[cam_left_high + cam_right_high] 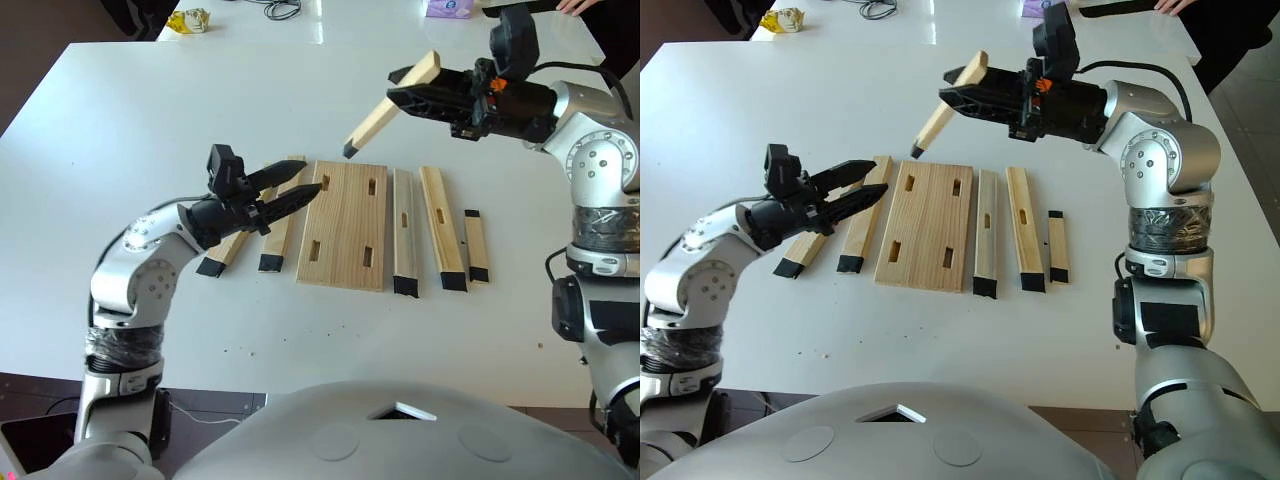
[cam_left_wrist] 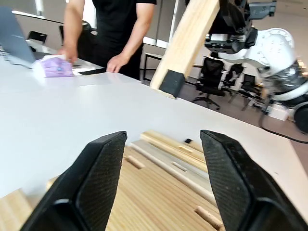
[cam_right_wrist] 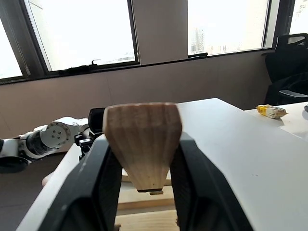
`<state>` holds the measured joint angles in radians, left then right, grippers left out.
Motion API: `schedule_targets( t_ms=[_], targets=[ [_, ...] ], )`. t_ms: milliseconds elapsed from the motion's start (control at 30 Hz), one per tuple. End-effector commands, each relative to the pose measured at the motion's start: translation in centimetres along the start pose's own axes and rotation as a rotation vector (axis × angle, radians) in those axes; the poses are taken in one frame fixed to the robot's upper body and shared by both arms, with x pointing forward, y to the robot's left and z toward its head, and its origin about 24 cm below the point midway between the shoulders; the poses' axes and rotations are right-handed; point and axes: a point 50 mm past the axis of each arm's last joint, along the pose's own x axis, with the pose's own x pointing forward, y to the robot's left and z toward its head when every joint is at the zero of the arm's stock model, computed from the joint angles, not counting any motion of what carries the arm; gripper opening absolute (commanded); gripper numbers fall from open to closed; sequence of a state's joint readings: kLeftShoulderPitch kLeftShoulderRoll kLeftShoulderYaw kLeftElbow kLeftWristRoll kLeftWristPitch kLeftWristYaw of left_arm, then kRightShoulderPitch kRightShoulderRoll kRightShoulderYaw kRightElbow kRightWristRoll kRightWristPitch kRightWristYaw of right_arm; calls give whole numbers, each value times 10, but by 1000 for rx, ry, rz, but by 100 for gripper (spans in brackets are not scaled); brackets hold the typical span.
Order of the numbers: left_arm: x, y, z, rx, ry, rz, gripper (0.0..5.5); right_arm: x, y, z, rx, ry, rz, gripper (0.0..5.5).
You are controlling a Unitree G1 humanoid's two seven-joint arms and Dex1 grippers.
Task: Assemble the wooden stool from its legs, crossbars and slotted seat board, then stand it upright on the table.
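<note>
The slotted seat board [image 1: 345, 225] lies flat mid-table. Two legs [image 1: 284, 215] lie to its left, two more [image 1: 440, 225] to its right, and a short crossbar [image 1: 476, 245] lies at the far right. My right gripper [image 1: 400, 88] is raised above the board's far edge and is shut on another crossbar [image 1: 385, 110], which slants down with its black-tipped end toward the board. The right wrist view has this crossbar [image 3: 143, 139] clamped between the fingers [image 3: 91, 192]. My left gripper [image 1: 305, 182] is open, hovering low over the board's left edge; its view looks across the board [image 2: 159, 202].
The white table [image 1: 150, 120] has wide free room on the left and near side. A yellow object [image 1: 190, 20] and a purple packet [image 1: 448, 8] lie on the far table behind.
</note>
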<state>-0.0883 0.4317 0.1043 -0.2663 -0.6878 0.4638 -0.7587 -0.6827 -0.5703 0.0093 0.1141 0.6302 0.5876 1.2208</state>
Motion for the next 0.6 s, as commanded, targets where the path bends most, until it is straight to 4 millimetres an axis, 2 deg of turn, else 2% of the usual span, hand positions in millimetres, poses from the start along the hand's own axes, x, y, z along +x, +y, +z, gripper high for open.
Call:
schedule_targets(
  t_ms=[33,167,300,367,500,600],
  targets=[
    [18,21,11,13,-196,453,283,-22,-9,-10,-143,188,-22,132],
    [64,4,29,-50,-361,667,283,-48,-12,-17,-233,389,11,132],
    [106,-2,24,-51,-347,807,283,-63,-16,-29,-281,547,68,132],
    [119,-1,21,-105,-346,868,283,-67,-16,-30,-291,573,103,132],
    [137,-7,1,-10,-248,877,283,-76,-15,-29,-338,684,153,132],
    [139,-13,-1,61,-257,856,283,-80,-17,-38,-320,696,152,132]
  ],
)
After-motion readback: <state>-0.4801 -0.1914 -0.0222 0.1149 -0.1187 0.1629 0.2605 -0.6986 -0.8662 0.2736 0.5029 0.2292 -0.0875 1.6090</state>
